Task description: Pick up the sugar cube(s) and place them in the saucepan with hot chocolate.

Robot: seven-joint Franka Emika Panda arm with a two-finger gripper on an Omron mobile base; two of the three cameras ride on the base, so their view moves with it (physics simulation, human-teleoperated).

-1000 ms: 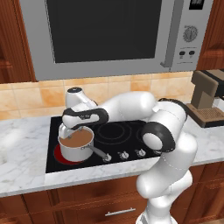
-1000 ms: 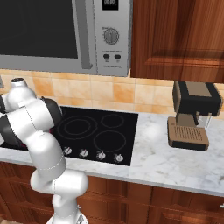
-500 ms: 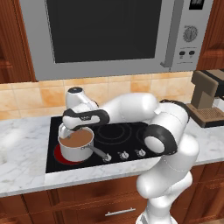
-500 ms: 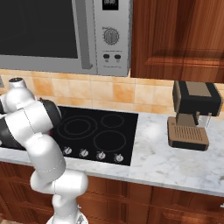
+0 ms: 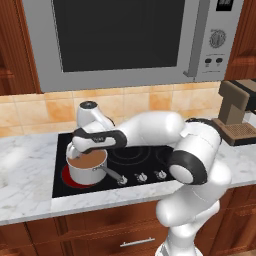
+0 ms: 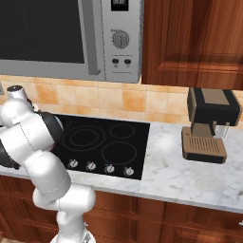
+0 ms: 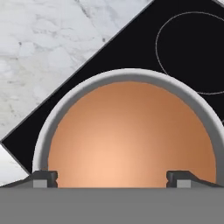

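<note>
The saucepan with hot chocolate [image 5: 88,168] sits on the front left burner of the black cooktop [image 5: 150,155], its straight handle [image 5: 113,174] pointing toward the knobs. My gripper [image 5: 81,152] hangs just above the brown liquid. In the hand view the steel rim [image 7: 123,75] curves around the chocolate [image 7: 127,131], and my gripper [image 7: 111,178] is open, its two fingertips [image 7: 43,177] wide apart with nothing between them. No sugar cube is in sight.
The burner [image 5: 66,178] under the pan glows red. A row of knobs [image 5: 141,176] lines the cooktop's front edge. A coffee machine [image 6: 209,124] stands on the marble counter [image 6: 175,175] at the right, and a microwave [image 5: 135,40] hangs overhead.
The hand stays over the saucepan; only the arm's elbow has drifted slightly down and right.
</note>
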